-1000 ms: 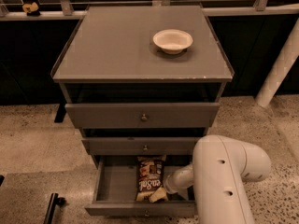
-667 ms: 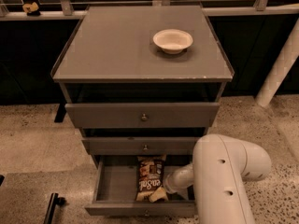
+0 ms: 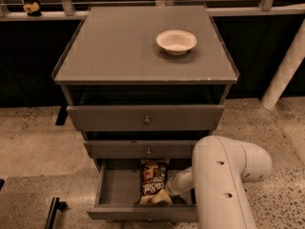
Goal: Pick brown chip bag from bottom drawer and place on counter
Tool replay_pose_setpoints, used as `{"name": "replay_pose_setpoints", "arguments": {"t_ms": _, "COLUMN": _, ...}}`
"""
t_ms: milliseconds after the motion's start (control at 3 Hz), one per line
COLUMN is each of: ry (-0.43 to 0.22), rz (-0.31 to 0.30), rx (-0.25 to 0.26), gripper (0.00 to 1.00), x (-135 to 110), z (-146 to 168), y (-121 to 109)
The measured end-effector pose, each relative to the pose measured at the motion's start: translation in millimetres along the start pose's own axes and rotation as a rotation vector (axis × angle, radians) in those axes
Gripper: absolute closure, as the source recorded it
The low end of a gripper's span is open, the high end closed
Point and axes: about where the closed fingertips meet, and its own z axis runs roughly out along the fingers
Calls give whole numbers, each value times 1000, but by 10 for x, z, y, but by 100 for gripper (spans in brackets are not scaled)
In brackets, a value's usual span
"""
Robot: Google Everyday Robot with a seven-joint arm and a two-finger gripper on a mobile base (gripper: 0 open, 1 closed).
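Note:
The brown chip bag [image 3: 153,179] lies in the open bottom drawer [image 3: 114,187], dark end toward the cabinet and tan end toward the drawer's front panel. My white arm reaches down into the drawer from the right, and the gripper [image 3: 167,192] sits at the bag's lower right edge, touching or very close to it. The arm's large elbow hides the drawer's right part. The counter [image 3: 119,46] is the flat grey top of the cabinet, above the drawers.
A white bowl [image 3: 176,41] stands on the counter's back right. Two grey drawers with round knobs [image 3: 147,120] sit above the bottom drawer, slightly pulled out. A white post [image 3: 283,70] stands at the right, and a dark handle [image 3: 52,211] lies on the speckled floor at lower left.

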Motion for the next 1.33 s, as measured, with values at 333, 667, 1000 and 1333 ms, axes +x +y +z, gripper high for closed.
{"name": "replay_pose_setpoints", "arguments": {"t_ms": 333, "ry": 0, "rz": 0, "rx": 0, "gripper": 19, "x": 0, "z": 0, "y": 0}}
{"name": "replay_pose_setpoints", "arguments": {"t_ms": 667, "ry": 0, "rz": 0, "rx": 0, "gripper": 42, "x": 0, "z": 0, "y": 0}}
{"name": "replay_pose_setpoints", "arguments": {"t_ms": 1000, "ry": 0, "rz": 0, "rx": 0, "gripper": 65, "x": 0, "z": 1, "y": 1}}
{"name": "replay_pose_setpoints", "arguments": {"t_ms": 1333, "ry": 0, "rz": 0, "rx": 0, "gripper": 89, "x": 0, "z": 1, "y": 1}}
